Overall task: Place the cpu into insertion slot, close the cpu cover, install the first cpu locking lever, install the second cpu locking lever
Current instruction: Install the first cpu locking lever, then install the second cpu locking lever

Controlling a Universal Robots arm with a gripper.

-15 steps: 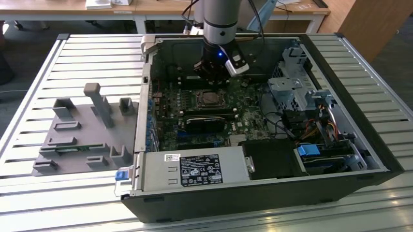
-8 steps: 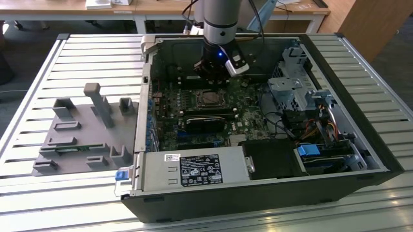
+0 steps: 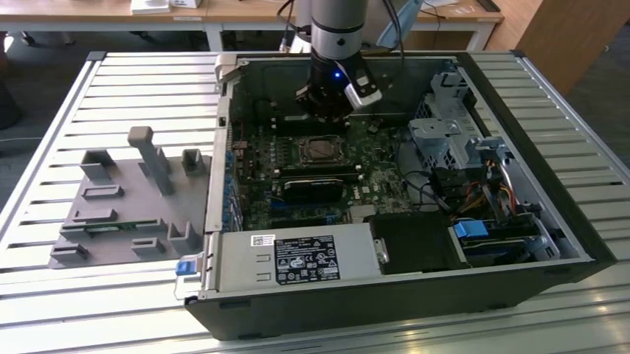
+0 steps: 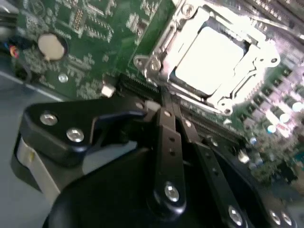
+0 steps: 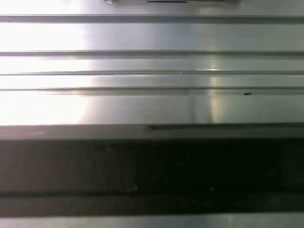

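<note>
An open computer case [image 3: 551,243] lies on a table [image 3: 59,133] made of long silver bars. The robot arm [image 3: 338,29] reaches down into the case from the top of the exterior view. Its gripper [image 3: 323,110] hangs low over the green board [image 3: 258,169], very close to it.

In the exterior view, the slot [image 3: 322,150] sits just below the gripper, at about 6 o'clock from it. The two are near but apart.

In the second wrist view, the gripper [image 4: 167,97] is black, and its two fingers [image 4: 167,137] are pressed together at the tips. Nothing is held between them. The chip [image 4: 209,59] is a pale, shiny square. It lies flat inside the slot [image 4: 164,45], at about 1 o'clock from the fingertips. The thin metal cover [image 4: 266,57] lies down flat around the chip, like a frame. The fingertips are just beside the near edge of the slot, by a long black strip [image 4: 142,88] on the board. I cannot tell if they touch anything. A round silver battery [image 4: 51,46] sits on the board at about 10 o'clock from the gripper.

A grey box with a label [image 3: 295,259] sits at the near side of the case. A grey tray with blocks [image 3: 123,199] rests on the table at the exterior view's left.

The first wrist view shows the silver bars of the table [image 5: 152,104] and a dark edge [image 5: 152,166].
</note>
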